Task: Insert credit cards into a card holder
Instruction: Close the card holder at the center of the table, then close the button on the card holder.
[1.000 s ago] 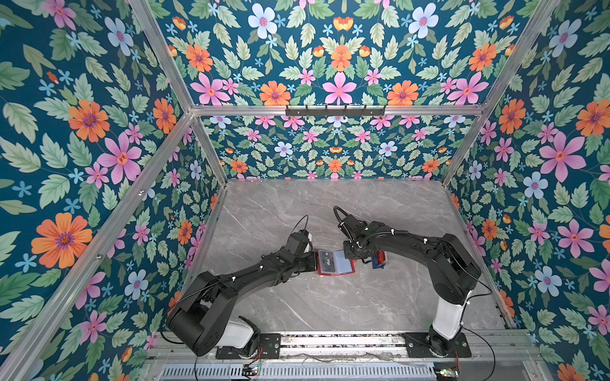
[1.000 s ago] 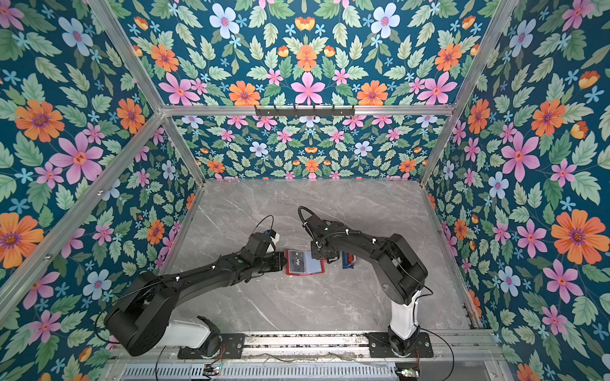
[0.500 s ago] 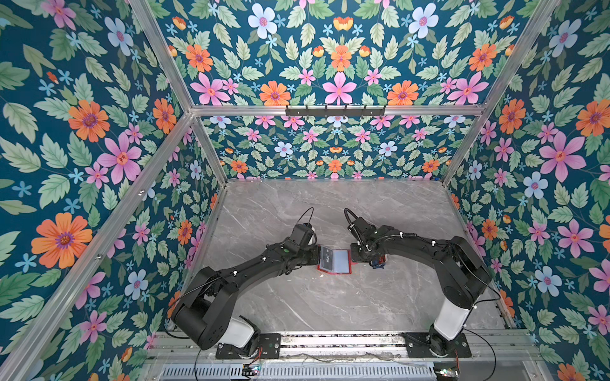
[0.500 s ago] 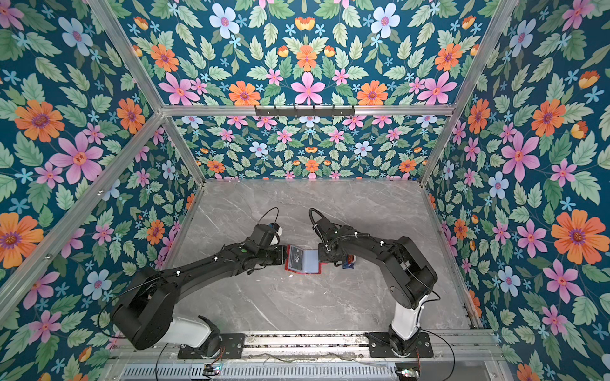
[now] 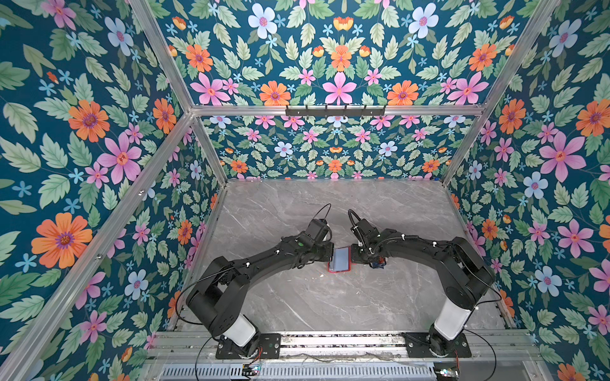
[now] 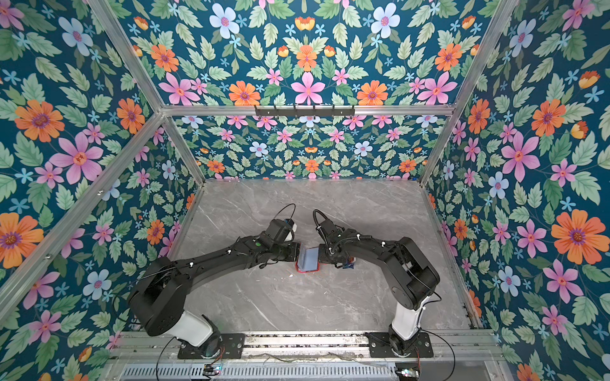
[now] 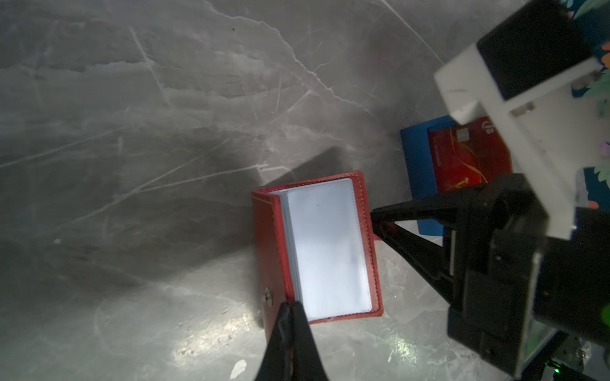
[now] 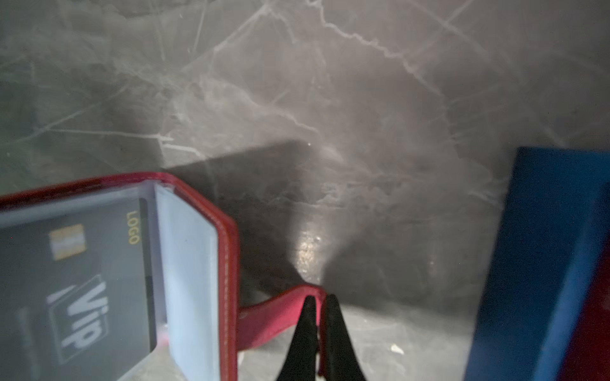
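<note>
Noted left gripper (image 7: 290,308), fingers almost pressed together, apparently nipping the raised cover of the card holder (image 7: 264,231) by its snap stud. Holder open on the table (image 5: 297,297), between both arms. Found a dark card (image 8: 82,280) already behind a clear sleeve (image 7: 330,244). Noted right gripper (image 8: 318,301) pinching the snap tab (image 8: 274,313) — a thin, slippery purchase. Logged red card (image 7: 462,161) in the blue tray (image 7: 416,155) just beside. Judged risks: tab slipping free under tension, covers folding shut; over-pulling — holder dragged off its spot.
</note>
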You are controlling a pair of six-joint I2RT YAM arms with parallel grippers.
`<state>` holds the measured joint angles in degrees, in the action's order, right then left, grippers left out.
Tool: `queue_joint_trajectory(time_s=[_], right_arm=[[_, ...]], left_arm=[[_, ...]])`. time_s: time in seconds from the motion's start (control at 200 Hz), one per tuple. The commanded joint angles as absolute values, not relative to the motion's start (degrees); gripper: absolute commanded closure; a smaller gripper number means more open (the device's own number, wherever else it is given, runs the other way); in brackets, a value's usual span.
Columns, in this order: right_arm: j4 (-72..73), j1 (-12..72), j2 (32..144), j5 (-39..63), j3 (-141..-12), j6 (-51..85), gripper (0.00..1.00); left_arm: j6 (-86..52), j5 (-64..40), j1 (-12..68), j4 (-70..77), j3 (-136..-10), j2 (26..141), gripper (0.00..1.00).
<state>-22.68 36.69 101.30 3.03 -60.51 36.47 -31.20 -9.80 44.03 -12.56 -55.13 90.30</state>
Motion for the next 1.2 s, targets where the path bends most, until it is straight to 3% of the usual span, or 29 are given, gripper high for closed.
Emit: queue_joint_trajectory(time_s=[0.0, 0.205, 0.295, 0.64, 0.89, 1.195], right_arm=[[-22.23, 36.74, 100.38, 2.84, -60.34, 37.35, 1.00], [-22.19, 36.72, 98.81, 1.98, -59.68, 37.75, 1.00], [-21.81, 36.70, 98.24, 1.85, -59.25, 37.92, 1.00], [-19.73, 36.68, 95.54, 2.92, -57.58, 38.23, 1.00], [-15.13, 36.59, 95.66, 8.14, -56.87, 38.75, 1.00], [-9.08, 36.60, 99.32, 14.21, -57.13, 41.04, 1.00]], left_arm=[[-31.20, -11.07, 44.84, -11.31, -55.81, 91.57, 0.84], [-32.65, -15.05, 46.30, -5.70, -55.81, 94.24, 0.69], [-33.41, -16.07, 46.56, -3.39, -55.55, 95.55, 0.67], [-36.18, -15.29, 46.67, 1.57, -53.57, 99.62, 0.69], [-38.10, -13.22, 46.67, 2.72, -52.13, 101.01, 0.79], [-40.33, -11.52, 46.67, 4.92, -48.93, 99.37, 0.83]])
